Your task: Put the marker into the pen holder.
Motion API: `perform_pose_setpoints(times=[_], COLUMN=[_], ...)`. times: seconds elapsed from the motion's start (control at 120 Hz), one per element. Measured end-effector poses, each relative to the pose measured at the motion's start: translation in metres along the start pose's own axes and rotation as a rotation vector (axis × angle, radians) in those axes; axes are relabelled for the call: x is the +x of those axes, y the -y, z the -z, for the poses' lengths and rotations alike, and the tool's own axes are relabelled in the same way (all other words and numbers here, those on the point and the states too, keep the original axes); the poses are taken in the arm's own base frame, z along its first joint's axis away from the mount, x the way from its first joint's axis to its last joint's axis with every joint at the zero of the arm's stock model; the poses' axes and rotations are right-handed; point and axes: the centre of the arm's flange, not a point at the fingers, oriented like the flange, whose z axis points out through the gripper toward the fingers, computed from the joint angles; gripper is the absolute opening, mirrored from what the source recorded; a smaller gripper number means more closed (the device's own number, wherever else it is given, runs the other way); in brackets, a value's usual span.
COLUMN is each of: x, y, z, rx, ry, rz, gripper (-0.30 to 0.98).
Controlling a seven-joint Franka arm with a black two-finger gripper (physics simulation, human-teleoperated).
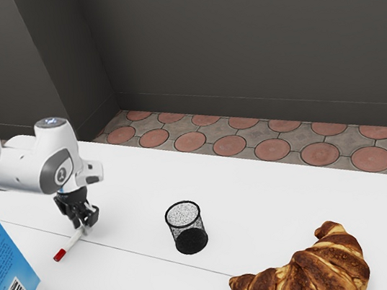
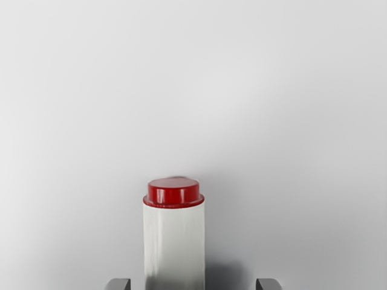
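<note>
Wrist view gets the marker's [image 1: 74, 239] red-plugged end between my wide-open end effector's [image 1: 85, 223] fingers, exterior view its red cap, lying flat on counter [image 1: 135, 190], cap toward exterior view's lower left.

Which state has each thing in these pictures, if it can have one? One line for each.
White marker with red ends: lying on the white tabletop.
Black mesh cylindrical pen holder: upright, empty.
Black two-finger gripper: open, marker between its fingers.
Blue cardboard carton: standing.
Golden-brown croissant: lying down.
</note>
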Motion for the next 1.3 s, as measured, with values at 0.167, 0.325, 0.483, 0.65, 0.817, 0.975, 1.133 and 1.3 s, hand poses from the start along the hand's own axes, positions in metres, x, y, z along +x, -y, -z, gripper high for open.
perform_pose_setpoints(times=[0.167, 0.325, 0.483, 0.65, 0.817, 0.975, 1.133, 1.3], x=[0.000, -0.001, -0.001, 0.005, 0.013, 0.017, 0.028, 0.037], y=[-0.001, -0.001, -0.001, -0.008, -0.032, -0.086, -0.162, -0.215], z=[-0.002, -0.003, -0.003, 0.015, 0.078, 0.151, 0.183, 0.212], rx=[-0.006, -0.013, -0.009, 0.001, 0.008, 0.012, 0.004, -0.006], ry=[0.000, -0.003, -0.003, -0.038, -0.147, -0.272, -0.339, -0.402], rz=[-0.006, -0.006, -0.006, -0.018, -0.056, -0.141, -0.244, -0.302], gripper=[0.15, 0.01, -0.06, -0.09, -0.10, -0.10, -0.10, -0.10])
